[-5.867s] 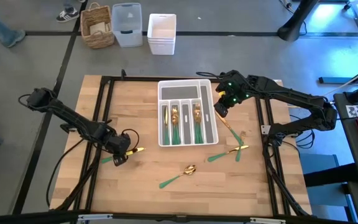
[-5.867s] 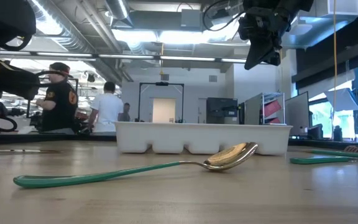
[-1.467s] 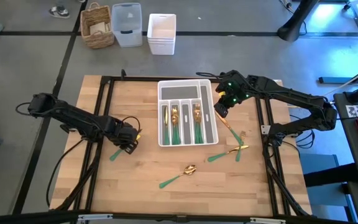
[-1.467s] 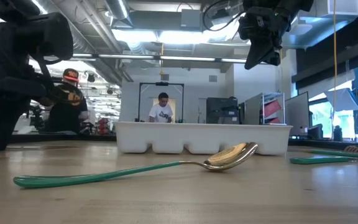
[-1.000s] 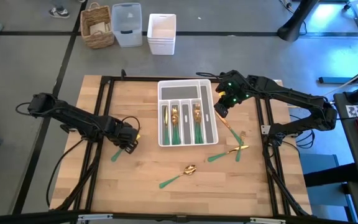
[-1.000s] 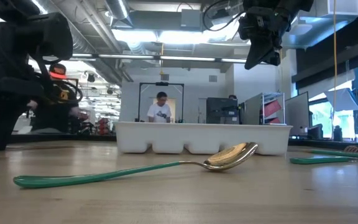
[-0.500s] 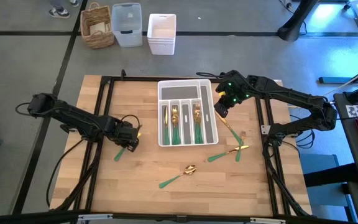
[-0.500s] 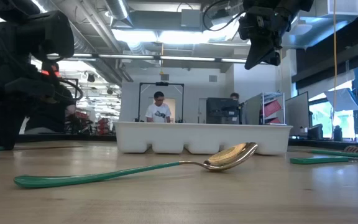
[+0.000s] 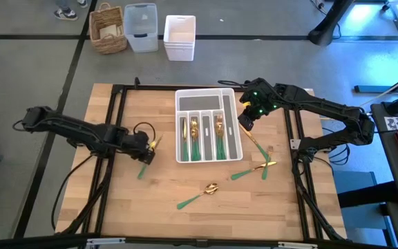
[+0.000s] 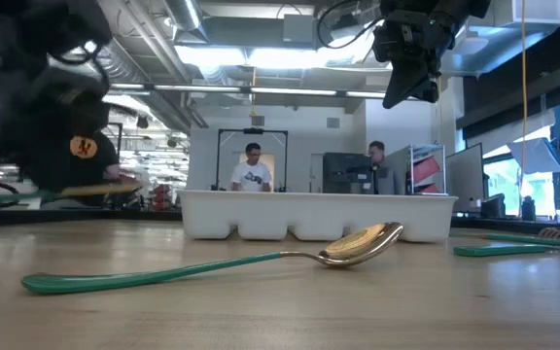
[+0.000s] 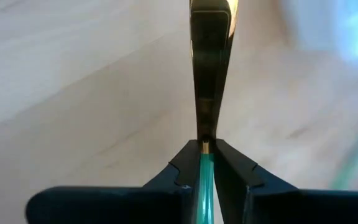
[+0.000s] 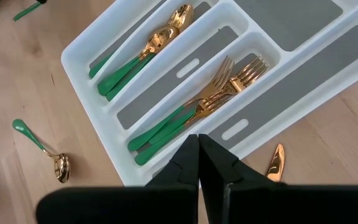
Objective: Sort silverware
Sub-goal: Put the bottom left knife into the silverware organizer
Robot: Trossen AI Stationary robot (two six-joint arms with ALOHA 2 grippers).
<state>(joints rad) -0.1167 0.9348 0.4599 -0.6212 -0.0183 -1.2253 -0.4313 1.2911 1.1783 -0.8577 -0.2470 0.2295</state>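
My left gripper (image 9: pixel 147 153) is shut on a piece of silverware with a gold head (image 9: pixel 155 143) and a green handle (image 9: pixel 141 171), left of the white tray (image 9: pixel 206 93). In the low view this piece (image 10: pixel 76 192) hangs level above the table. My right gripper (image 9: pixel 244 123) hovers shut and empty over the tray's right rim, also visible in its wrist view (image 12: pixel 199 155). Gold spoons (image 12: pixel 166 34) and forks (image 12: pixel 229 81) lie in the tray's slots. A loose spoon (image 9: pixel 199 195) lies on the table in front of the tray. My left gripper pinches the piece between its two fingers right where the green handle meets the gold part (image 11: pixel 204 148). The fingers come from above and lie across the piece. It is lifted clear of the table and roughly level, gold end toward the far edge.
More loose silverware (image 9: pixel 254 169) lies near the tray's right front corner, and one gold piece (image 9: pixel 252 138) along its right side. A basket (image 9: pixel 108 29) and white bins (image 9: pixel 179 36) stand on the floor beyond the table. People show in the room behind.
My left gripper has risen and moved toward the tray, carrying the piece of silverware. The piece lay on the table a second ago and now hangs clear of it, roughly level. My right gripper has kept still.
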